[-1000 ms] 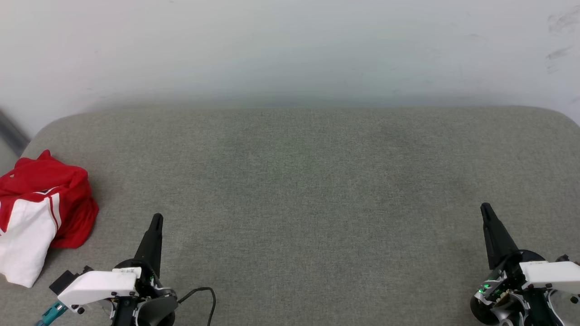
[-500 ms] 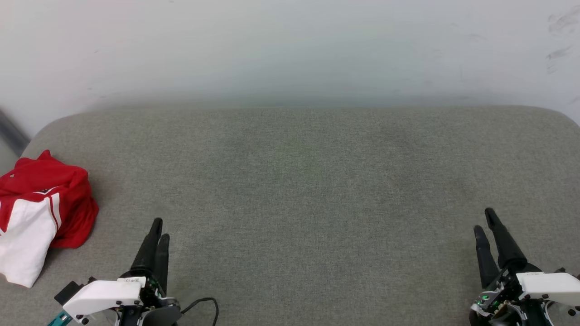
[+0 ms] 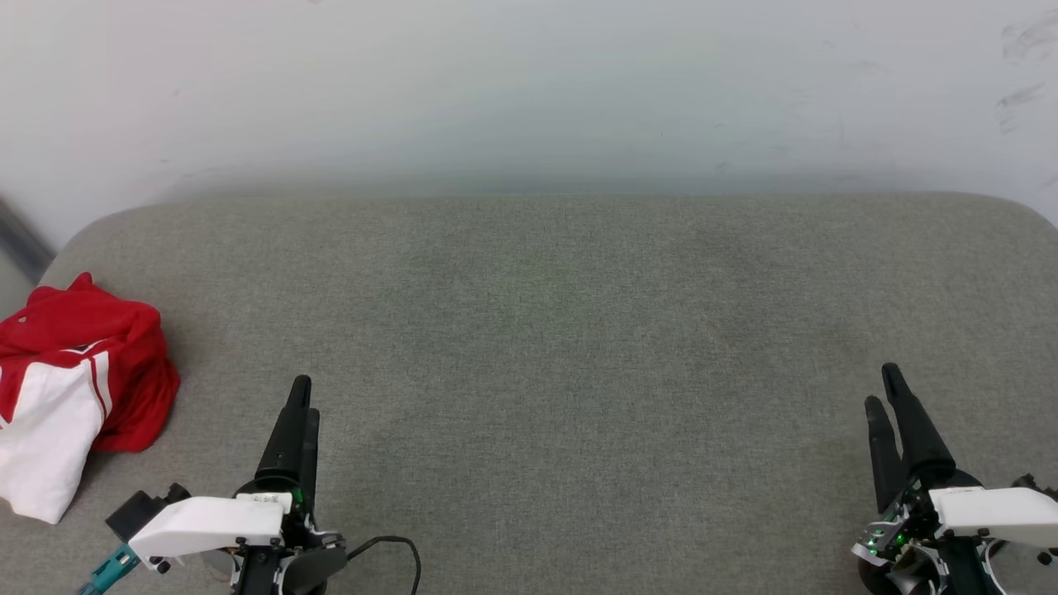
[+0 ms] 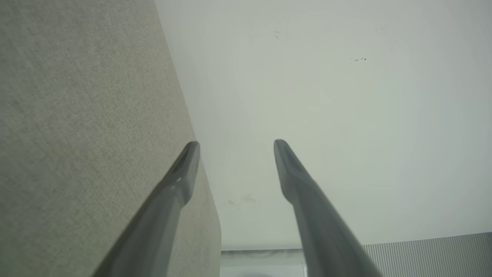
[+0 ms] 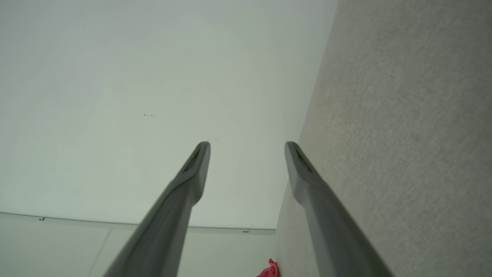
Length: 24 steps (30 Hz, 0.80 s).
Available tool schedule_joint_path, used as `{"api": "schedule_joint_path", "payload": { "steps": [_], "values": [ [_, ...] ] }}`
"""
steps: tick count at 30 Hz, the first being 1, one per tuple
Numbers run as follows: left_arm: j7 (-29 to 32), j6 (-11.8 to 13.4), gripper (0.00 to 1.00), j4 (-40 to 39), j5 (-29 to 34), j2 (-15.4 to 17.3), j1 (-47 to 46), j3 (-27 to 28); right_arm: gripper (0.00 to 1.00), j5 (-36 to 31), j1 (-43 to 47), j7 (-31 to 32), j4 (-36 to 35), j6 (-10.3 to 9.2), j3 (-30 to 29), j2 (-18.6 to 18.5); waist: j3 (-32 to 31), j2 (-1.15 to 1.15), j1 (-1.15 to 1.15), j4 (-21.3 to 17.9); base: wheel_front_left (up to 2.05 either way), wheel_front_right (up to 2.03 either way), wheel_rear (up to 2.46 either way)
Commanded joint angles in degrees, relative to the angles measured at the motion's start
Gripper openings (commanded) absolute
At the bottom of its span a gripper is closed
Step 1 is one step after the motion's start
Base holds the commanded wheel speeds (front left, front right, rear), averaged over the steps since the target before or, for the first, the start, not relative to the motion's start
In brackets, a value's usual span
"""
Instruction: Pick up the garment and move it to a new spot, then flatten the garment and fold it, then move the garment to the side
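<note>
Left gripper and right gripper hover at the near edge of the cushion, jaws spread wide, empty — likely readied for the garment, heaped untouched at the cushion's left end.

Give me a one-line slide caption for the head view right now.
Crumpled red-and-white garment at left edge of grey padded surface; left gripper and right gripper open, empty, clear of it.

garment at the grey cushion's left end is cut by the picture's left edge, bunched up, front print hidden. tiny red scrap of it at right wrist view's bottom edge. left gripper and right gripper bodies cut off at bottom; wrist-view fingers blurred.
</note>
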Motion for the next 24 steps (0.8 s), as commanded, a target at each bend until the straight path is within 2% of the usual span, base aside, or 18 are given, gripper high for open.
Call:
{"api": "schedule_joint_path", "payload": {
  "steps": [1, 11, 24],
  "values": [
    [-0.5, 0.0, 1.0, -1.5, 1.5, 0.1, -1.3, -0.3, 1.0, -1.4, -0.6, -0.7, -1.5, 0.01, 0.2, -0.5, 0.0, 0.0, 0.0, 0.0, 0.0, 0.0, 0.0],
    [-2.9, 0.0, 1.0, -4.3, 11.7, 0.1, -1.5, -2.3, 1.0, -15.2, -0.2, -3.0, -4.2, 0.01, -0.2, -0.4, 0.0, 0.0, 0.0, 0.2, 0.0, 0.0, 0.0],
    [-5.6, 0.0, 1.0, -6.1, 30.0, 0.2, -1.5, -4.1, 1.0, -36.5, 0.7, -5.7, -6.9, 0.01, 0.7, 0.0, -0.1, 0.0, 0.0, 0.4, 0.0, 0.0, 0.0]
  ]
}}
